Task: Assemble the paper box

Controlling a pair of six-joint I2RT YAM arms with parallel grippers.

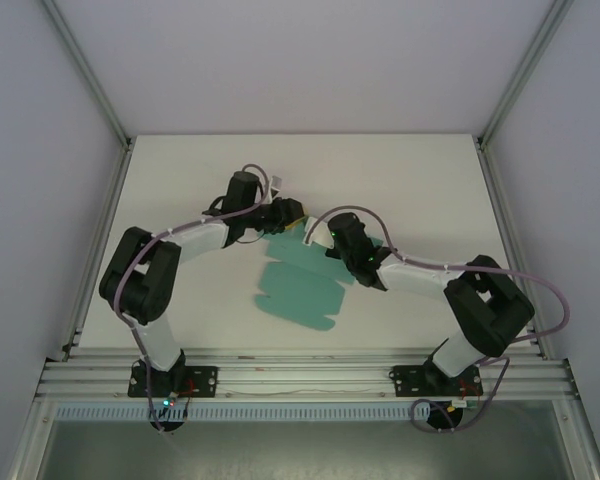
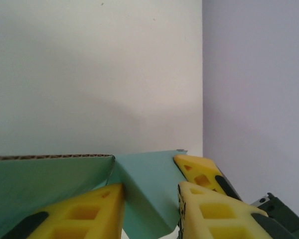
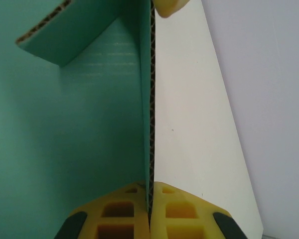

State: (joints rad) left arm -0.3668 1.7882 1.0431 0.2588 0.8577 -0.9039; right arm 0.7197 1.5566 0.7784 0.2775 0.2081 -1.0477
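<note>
From above, the paper box [image 1: 298, 295] lies on the middle of the table [image 1: 410, 180], its far end under both claws. Left wrist: the left claw [image 2: 150, 199] has a bent flap between its fingers, but squeezing or not, I cannot tell. Right wrist: the right claw [image 3: 149, 199] is clamped on a standing wall, edge-on and straight ahead.

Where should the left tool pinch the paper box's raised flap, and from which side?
Pinch the raised flap of the paper box across its faces, edge-on from the box's far end: it stands up between the left tool's fingers, while the right tool clamps an upright wall.
</note>
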